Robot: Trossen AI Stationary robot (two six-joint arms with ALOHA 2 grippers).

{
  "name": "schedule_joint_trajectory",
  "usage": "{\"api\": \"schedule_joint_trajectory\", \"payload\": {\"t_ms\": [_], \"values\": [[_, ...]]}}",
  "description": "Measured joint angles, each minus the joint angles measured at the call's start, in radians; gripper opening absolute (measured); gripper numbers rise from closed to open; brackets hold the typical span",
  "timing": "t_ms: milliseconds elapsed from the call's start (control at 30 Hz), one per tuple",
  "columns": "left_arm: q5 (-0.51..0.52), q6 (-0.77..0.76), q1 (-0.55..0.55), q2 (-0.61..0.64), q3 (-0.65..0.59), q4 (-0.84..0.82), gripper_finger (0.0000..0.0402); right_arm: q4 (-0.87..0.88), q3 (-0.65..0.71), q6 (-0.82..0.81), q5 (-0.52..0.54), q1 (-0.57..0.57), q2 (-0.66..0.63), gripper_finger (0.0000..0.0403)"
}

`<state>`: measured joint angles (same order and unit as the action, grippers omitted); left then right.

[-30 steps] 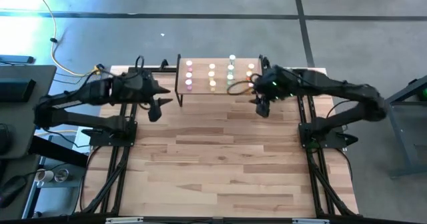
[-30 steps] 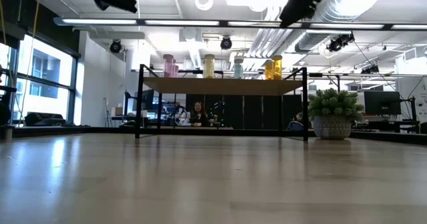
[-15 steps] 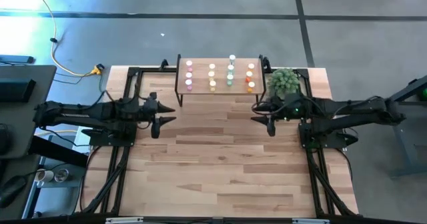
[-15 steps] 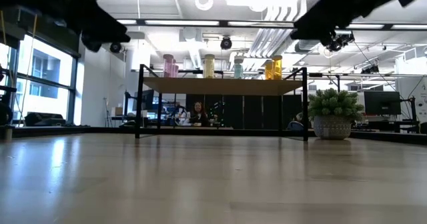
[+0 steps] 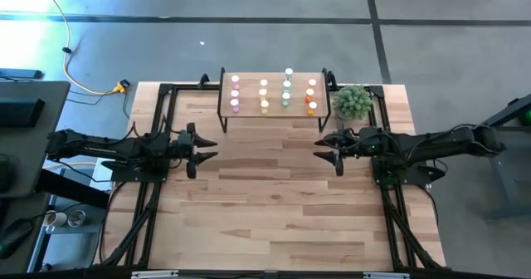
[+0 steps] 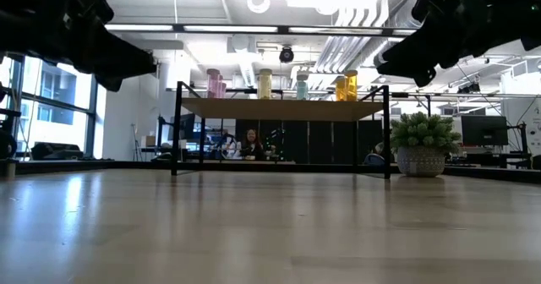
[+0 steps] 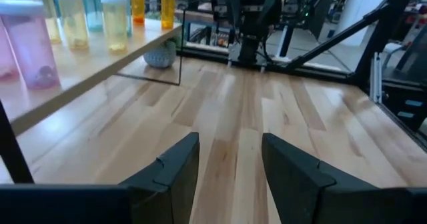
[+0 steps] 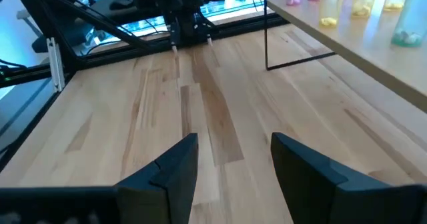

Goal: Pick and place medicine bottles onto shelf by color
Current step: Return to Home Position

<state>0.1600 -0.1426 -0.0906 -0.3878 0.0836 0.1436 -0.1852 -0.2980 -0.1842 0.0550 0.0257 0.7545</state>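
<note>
We see bottles (image 5: 264,94) in four colour columns on the shelf (image 5: 249,110) at 12 o'clock. Left tool (image 5: 203,149) at 9, right tool (image 5: 328,150) at 3, both released, empty, over the bench (image 5: 274,204).

The high camera looks straight down on the whole table (image 5: 274,204), with the shelf (image 5: 249,96) at its far edge. The low camera sits at table height on the near side, facing the shelf and the room beyond. The left wrist camera looks right, low over the table, past the left pincer (image 7: 230,161). The right wrist camera looks left past the right pincer (image 8: 233,161). Both catch the shelf.
</note>
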Motion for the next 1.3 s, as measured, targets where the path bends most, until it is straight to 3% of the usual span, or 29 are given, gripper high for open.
{"api": "schedule_joint_trajectory", "payload": {"t_ms": [367,567,800,1300], "values": [[0.002,0.119,0.000,0.068,-0.004,-0.006,0.0154,-0.074,0.124,0.025,0.001,0.000,-0.161,0.0181],[0.104,0.149,-0.001,0.088,-0.004,-0.013,0.0154,-0.090,0.204,0.001,0.002,0.000,-0.291,0.0181],[0.076,0.155,0.000,0.146,-0.004,-0.013,0.0154,-0.017,0.236,0.006,-0.008,0.000,-0.416,0.0181],[0.075,0.120,0.000,0.153,-0.004,-0.013,0.0154,-0.073,0.288,0.004,-0.027,0.000,-0.456,0.0181]]}}
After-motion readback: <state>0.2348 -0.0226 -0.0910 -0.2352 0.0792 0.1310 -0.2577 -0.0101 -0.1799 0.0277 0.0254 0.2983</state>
